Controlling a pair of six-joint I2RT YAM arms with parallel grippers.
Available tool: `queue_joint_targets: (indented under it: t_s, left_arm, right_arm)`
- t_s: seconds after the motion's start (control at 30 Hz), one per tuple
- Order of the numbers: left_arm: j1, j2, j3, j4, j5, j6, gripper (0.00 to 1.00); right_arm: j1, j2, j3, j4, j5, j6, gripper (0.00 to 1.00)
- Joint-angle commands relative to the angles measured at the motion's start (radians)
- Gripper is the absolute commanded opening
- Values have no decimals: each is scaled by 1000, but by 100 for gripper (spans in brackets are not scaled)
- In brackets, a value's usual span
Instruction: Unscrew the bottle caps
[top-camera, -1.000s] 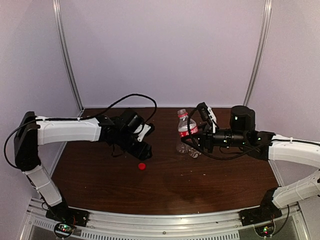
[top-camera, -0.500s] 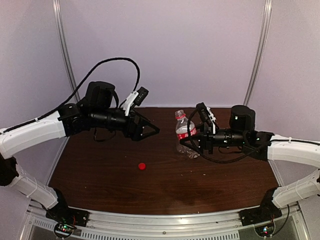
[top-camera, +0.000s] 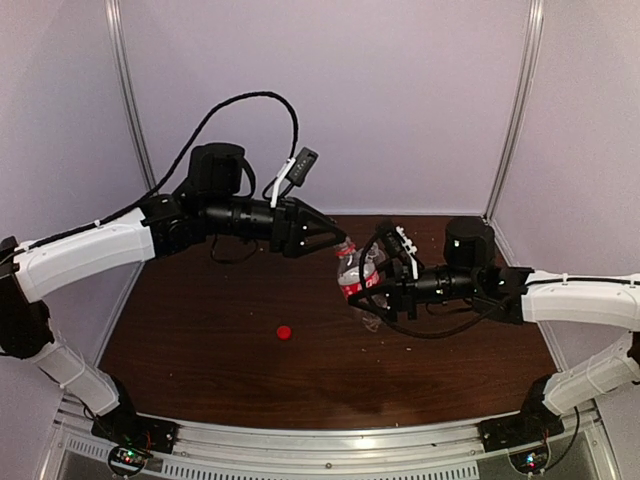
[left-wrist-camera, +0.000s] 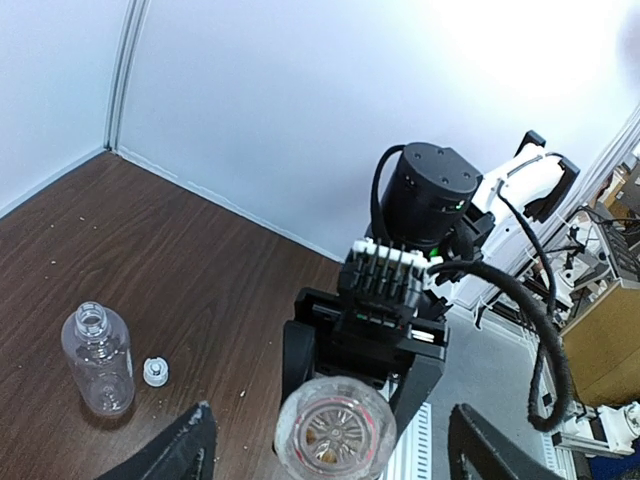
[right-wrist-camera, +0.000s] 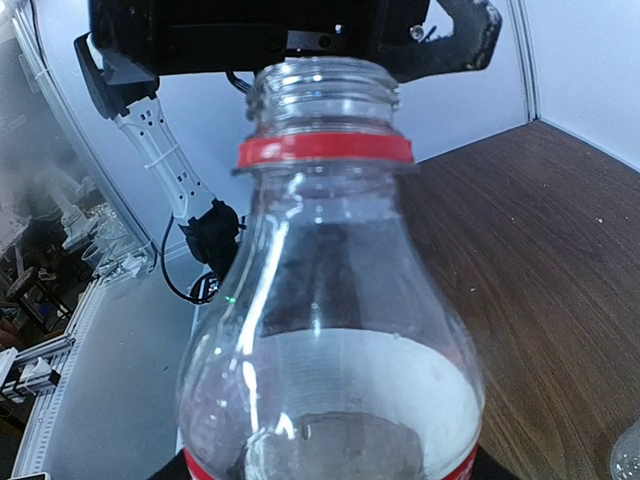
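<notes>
though unseen overhead, white cap (left-wrist-camera: 153, 372), beside unlabelled bottle (left-wrist-camera: 97, 360)

No lettering was legible anywhere; the red label (top-camera: 350, 289) on the bottle (right-wrist-camera: 330, 300) showed no readable print.

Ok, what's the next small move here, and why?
Probably have the left gripper close on the red-labelled bottle's neck while the right gripper still holds the bottle up. Its neck is bare, the red cap lies on the table, and the unlabelled bottle stands open beside its white cap, so the open left gripper has nothing left to twist and is free to grip that neck.
</notes>
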Motion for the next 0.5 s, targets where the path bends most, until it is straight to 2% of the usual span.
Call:
queue_joint_targets:
  t_s: [0.0,0.17,0.47]
  left_arm:
    - [-13,50,43,52,60,-29,76]
    - [-30,83,60,48,82,-33,66]
    - [-35,101,63,42,104,-34,37]
  right_arm:
    - [12,13,25,55,-23,16,37]
    - [16,16,26,58,-19,18,36]
    - [17,13,22,53,-5,17,36]
